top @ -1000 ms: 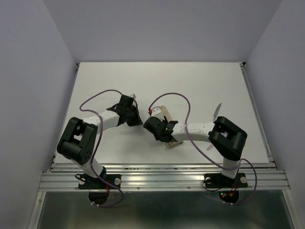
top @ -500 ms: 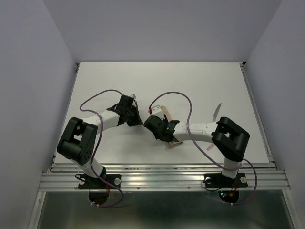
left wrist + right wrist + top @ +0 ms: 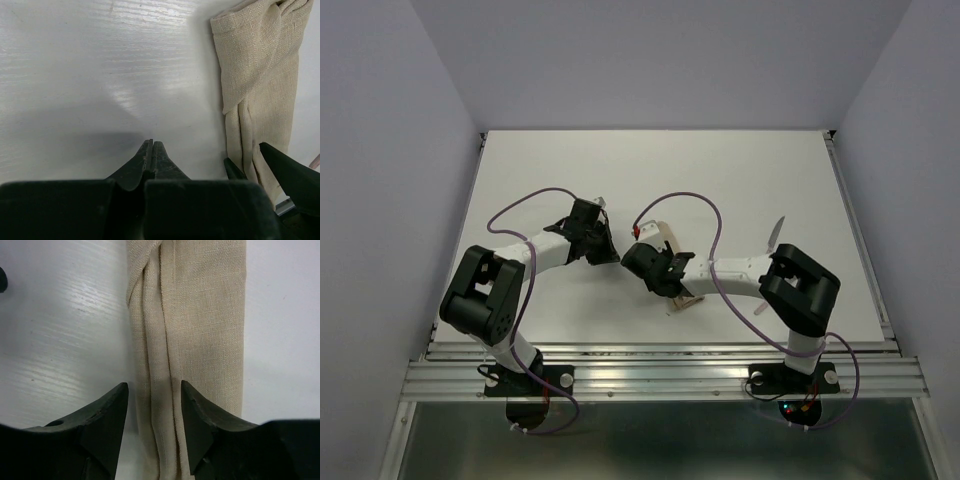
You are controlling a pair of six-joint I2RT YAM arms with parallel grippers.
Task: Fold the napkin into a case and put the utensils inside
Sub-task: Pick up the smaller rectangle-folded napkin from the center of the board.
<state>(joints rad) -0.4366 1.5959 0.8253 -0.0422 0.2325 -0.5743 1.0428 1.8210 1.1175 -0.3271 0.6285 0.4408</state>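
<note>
The napkin (image 3: 669, 237) is folded into a narrow beige case lying on the white table at its middle. My right gripper (image 3: 653, 267) is open low over the case, its jaws either side of the layered folds (image 3: 200, 315) in the right wrist view (image 3: 154, 390). My left gripper (image 3: 611, 256) is shut and empty, its tips (image 3: 151, 143) over bare table just left of the case (image 3: 260, 75). A utensil's silvery tip (image 3: 777, 232) and a pinkish handle end (image 3: 759, 312) show beside the right arm's elbow, which hides the rest.
The right gripper's dark fingers (image 3: 282, 167) show at the lower right of the left wrist view, close to my left gripper. Purple cables (image 3: 535, 195) loop over both arms. The table's raised rails (image 3: 855, 230) run along its sides.
The right arm has shifted very slightly over the case. Nothing else has visibly moved.
</note>
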